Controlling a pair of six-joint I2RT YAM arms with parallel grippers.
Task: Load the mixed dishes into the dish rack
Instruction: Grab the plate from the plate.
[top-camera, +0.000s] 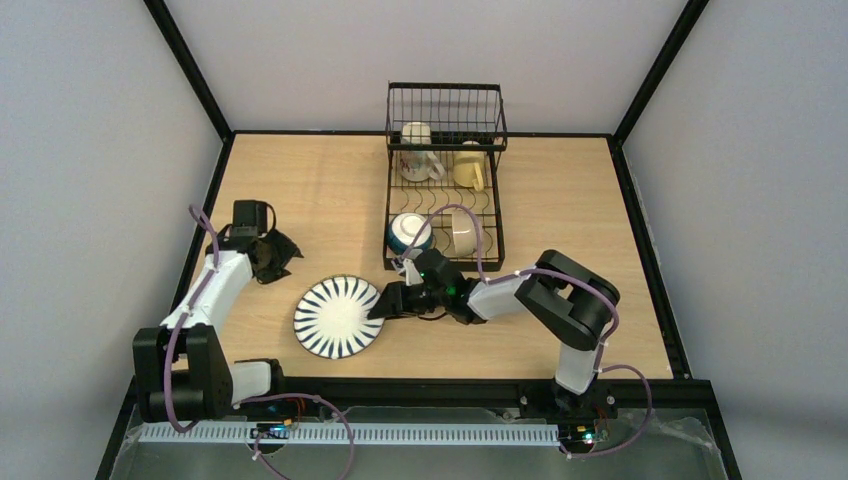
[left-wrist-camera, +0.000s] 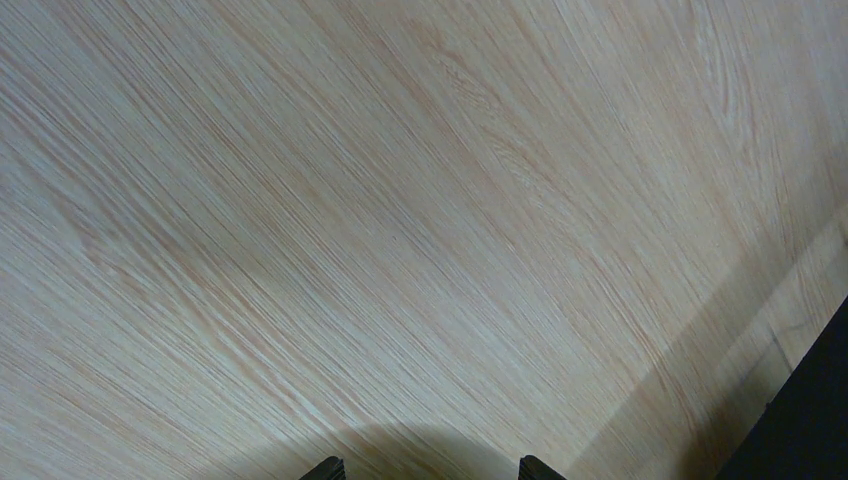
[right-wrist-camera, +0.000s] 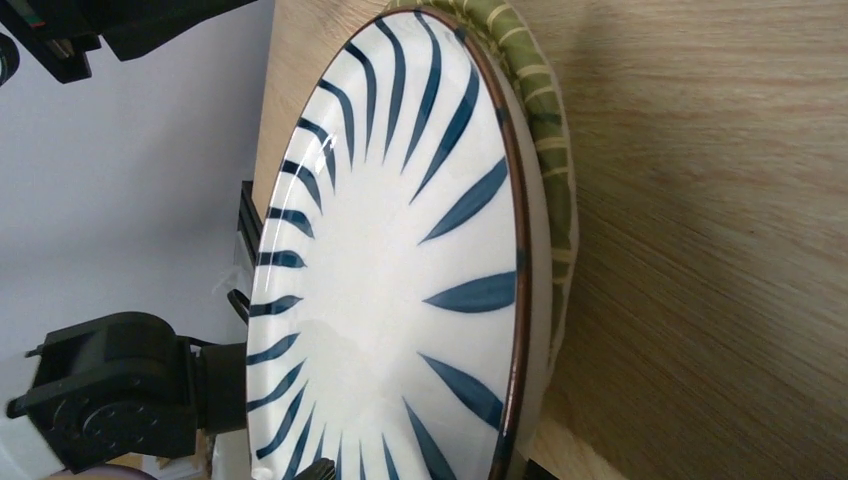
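The white plate with dark radial stripes (top-camera: 338, 316) (right-wrist-camera: 400, 260) lies on the table in front of the dish rack (top-camera: 445, 100), stacked on a green plate (right-wrist-camera: 550, 150). My right gripper (top-camera: 385, 300) (right-wrist-camera: 425, 470) is open, its jaws astride the striped plate's right rim, one finger over the face and one under the edge. My left gripper (top-camera: 270, 255) (left-wrist-camera: 430, 470) hangs open over bare wood at the left, holding nothing. In the rack sit a yellow mug (top-camera: 470, 170), a blue-outside bowl (top-camera: 410, 232) and a cream bowl (top-camera: 462, 232).
A pale patterned mug (top-camera: 420, 165) also sits in the rack. Black frame rails (top-camera: 450, 385) border the wooden table (top-camera: 300, 190), with grey walls behind. The left arm's base (right-wrist-camera: 100, 390) shows beyond the plates in the right wrist view.
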